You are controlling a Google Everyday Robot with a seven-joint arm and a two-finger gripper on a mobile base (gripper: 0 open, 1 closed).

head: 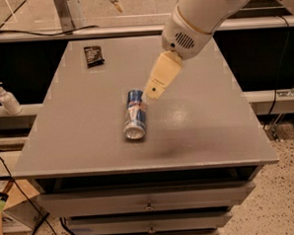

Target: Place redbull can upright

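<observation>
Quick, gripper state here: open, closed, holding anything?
The gripper: open or closed cannot be told; its tip is at the far end of the redbull can, which lies on its side on the table, not lifted.

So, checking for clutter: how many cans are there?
2: the redbull can lies on its side on the table, the tool near its far end. The arm hides the other.

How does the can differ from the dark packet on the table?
The can is a blue-and-silver cylinder lying on its side mid-table; the packet is small, flat and dark, at the far left corner. The pincer hangs near the can, far from the packet. Both rest on the table.
</observation>
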